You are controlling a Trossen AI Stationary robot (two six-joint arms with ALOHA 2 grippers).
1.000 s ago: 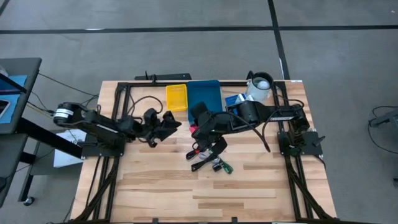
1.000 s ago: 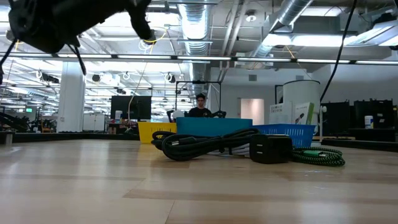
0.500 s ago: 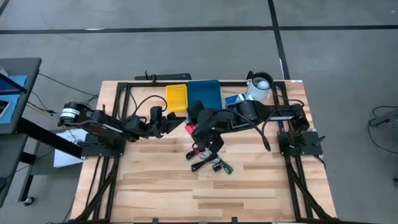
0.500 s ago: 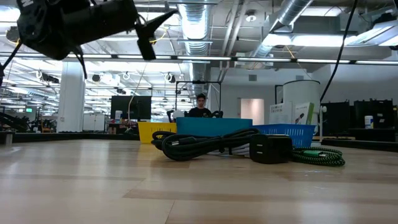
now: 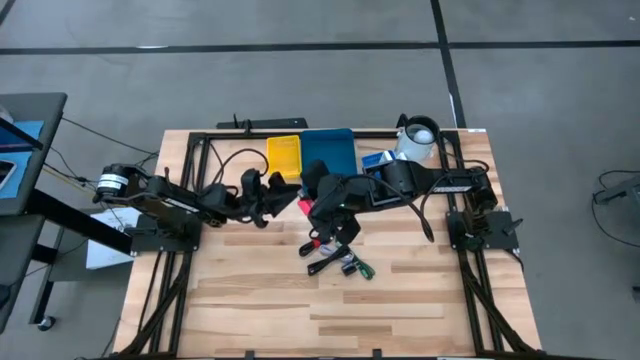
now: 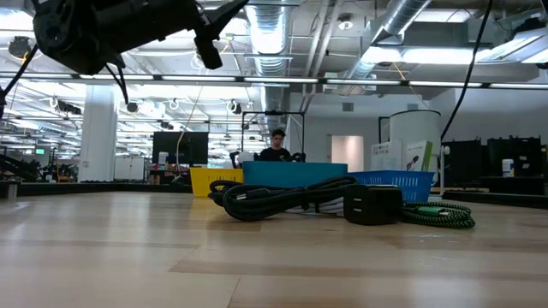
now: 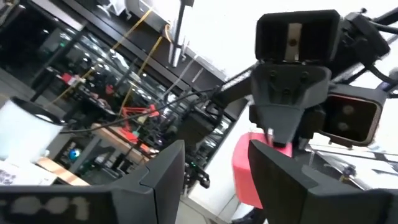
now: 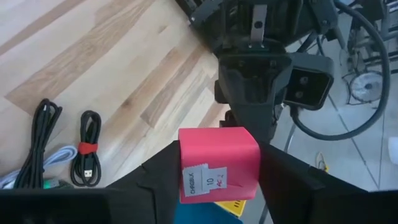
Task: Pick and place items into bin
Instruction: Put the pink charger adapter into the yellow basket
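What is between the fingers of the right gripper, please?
The right gripper holds a red box with a white label; the left gripper faces it. The box's underside is hidden.

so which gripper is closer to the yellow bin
Left. The left gripper hangs just in front of the yellow bin; the right gripper, holding a red box, sits further toward the blue bin.

The high camera looked down at a slant from well above the wooden table (image 5: 250, 290), taking in both arms. The low camera sat at tabletop height, close to the boards, facing level toward the blue bin (image 6: 295, 174) at its 12 o'clock. Each wrist camera looked out past its own fingers at the other arm, both catching the red box (image 8: 217, 163).
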